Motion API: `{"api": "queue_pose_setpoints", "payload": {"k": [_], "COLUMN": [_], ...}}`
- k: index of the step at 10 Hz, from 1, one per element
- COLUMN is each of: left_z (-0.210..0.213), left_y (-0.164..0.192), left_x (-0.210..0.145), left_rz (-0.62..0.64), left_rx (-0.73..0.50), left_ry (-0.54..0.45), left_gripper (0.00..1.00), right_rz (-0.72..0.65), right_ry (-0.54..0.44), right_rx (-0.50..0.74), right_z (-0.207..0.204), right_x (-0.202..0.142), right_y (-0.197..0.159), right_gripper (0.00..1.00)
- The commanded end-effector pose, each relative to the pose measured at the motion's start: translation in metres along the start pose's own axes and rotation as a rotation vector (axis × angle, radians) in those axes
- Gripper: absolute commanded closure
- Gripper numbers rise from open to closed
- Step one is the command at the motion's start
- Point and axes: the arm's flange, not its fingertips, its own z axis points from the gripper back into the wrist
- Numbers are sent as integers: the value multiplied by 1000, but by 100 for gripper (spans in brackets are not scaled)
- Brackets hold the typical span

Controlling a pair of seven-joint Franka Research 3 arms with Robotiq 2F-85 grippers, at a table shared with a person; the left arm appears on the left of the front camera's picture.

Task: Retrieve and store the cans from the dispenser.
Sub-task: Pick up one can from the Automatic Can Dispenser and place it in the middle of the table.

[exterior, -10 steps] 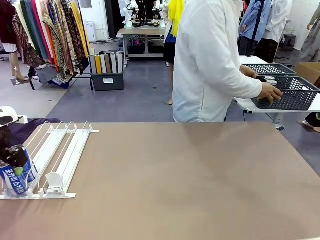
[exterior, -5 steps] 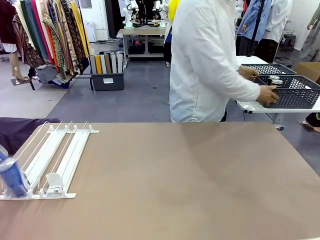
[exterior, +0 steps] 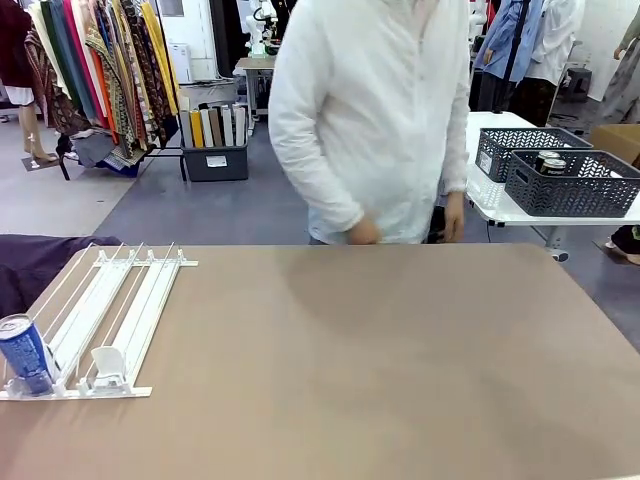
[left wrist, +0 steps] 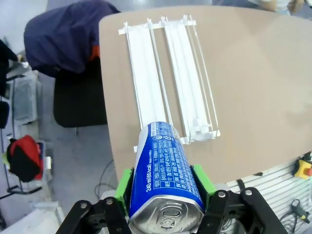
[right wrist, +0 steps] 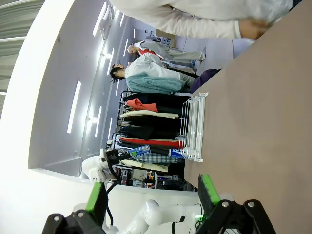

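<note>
1. Two green pads [left wrist: 123,187] of the left gripper [left wrist: 163,187] are closed on a blue can [left wrist: 163,156] across its mid-body, low in the wrist frame. The right gripper [right wrist: 152,195] gapes empty.
2. The can's wall looks thin and slick (likely to dent if squeezed hard), so the sides are the place to hold it.
3. Beyond lies the dispenser [left wrist: 165,83]. A second can [exterior: 22,352] stands at its front lip, lower left of the front frame.
4. Baskets [exterior: 570,190] sit upper right. The person [exterior: 370,120] at the far edge could obstruct a reach across.
</note>
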Motion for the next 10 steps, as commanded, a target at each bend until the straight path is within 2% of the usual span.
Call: {"api": "queue_pose_setpoints", "payload": {"k": [1,5,6,8,10], "left_z": [4,-2,-10,-42,-96], "left_y": [-4,-2,-18,-101,-206], "left_x": [1,0,7,42,69], "left_rz": [-13,-5,42,-111,-301], "left_rx": [16,3,9,-73,-114], "left_ry": [-6,7,6,24,111], "left_gripper": [100,100,100,100,100], "right_rz": [26,26,26,26,26], "right_ry": [10,10,10,10,10], "right_rx": [-6,-6,-6,-6,-6], "right_z": [1,1,1,1,1], "right_x": [0,0,0,0,0], "right_y": [1,1,1,1,1], "right_gripper": [0,0,0,0,0]}}
